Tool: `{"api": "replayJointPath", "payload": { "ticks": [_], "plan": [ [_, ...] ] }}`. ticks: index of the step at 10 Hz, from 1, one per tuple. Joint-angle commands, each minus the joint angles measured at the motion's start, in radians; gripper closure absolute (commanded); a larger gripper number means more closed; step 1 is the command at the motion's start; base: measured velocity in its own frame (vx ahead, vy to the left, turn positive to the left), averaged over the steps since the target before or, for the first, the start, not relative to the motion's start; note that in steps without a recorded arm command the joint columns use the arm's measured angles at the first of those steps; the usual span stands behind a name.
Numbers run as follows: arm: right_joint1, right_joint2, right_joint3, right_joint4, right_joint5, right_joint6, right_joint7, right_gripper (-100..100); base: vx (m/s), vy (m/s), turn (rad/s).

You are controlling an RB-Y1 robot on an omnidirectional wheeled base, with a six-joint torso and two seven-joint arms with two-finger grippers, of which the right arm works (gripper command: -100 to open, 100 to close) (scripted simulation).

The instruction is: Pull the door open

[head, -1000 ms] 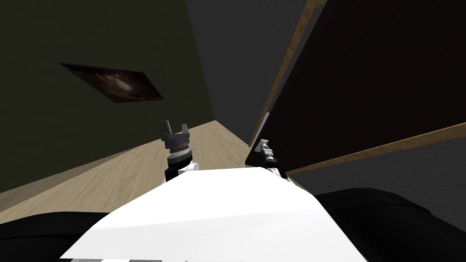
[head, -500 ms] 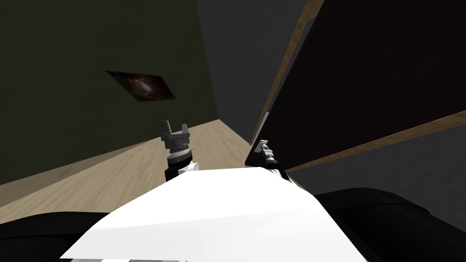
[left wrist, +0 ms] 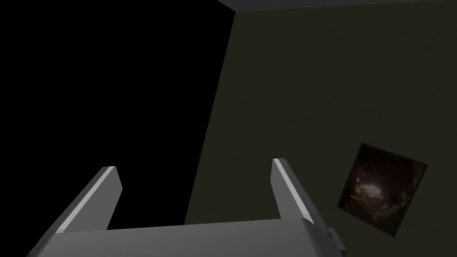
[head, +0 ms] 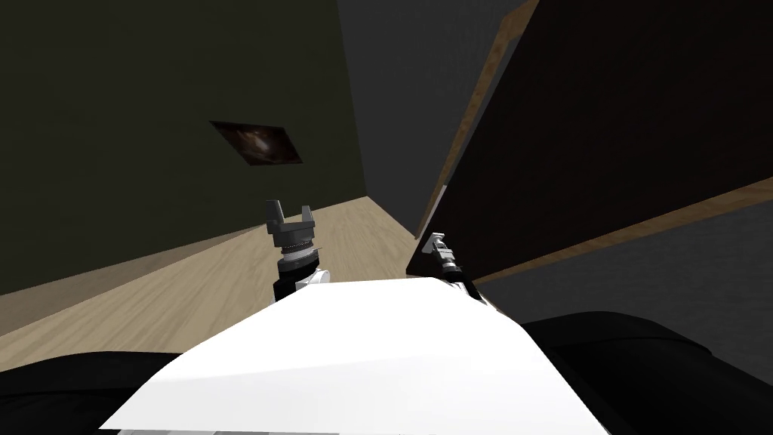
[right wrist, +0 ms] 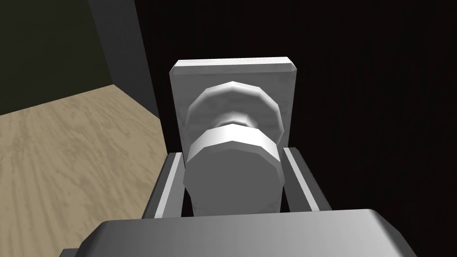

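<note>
Right gripper (right wrist: 233, 152) is clamped on the knob (right wrist: 234, 172): both fingers (right wrist: 166, 187) press flat against its sides, knob seated deep between them, close to the gripper body. The knob is round and light grey, on a short neck coming off a grey square plate (right wrist: 180, 89) mounted on the door (right wrist: 379, 111). The door is a very dark panel. The plate sits right by the door's edge; past that edge a grey wall and the wood floor (right wrist: 67, 147) show.

From the head view, the right gripper (head: 432, 243) is at the door (head: 619, 136) edge, low down, with wooden frame trim (head: 483, 98) running up beside the panel. Left gripper (head: 289, 215) is held up over the floor (head: 189, 294), well apart from the door, touching nothing. Left gripper (left wrist: 192, 165) fingers are spread wide, nothing between them.
</note>
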Motion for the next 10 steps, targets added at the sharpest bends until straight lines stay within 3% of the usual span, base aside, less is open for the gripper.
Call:
{"api": "replayJointPath", "payload": {
  "ticks": [1,6,10],
  "plan": [
    [0.005,-0.013,0.013,0.000,0.005,-0.011,-0.015,100,-0.224,-0.046,0.126],
    [0.016,-0.061,0.041,0.000,0.016,-0.048,-0.059,100,-0.205,-0.057,0.130],
    [0.021,-0.075,0.057,0.005,0.023,-0.056,-0.076,100,-0.140,-0.042,0.102]
  ]
}}
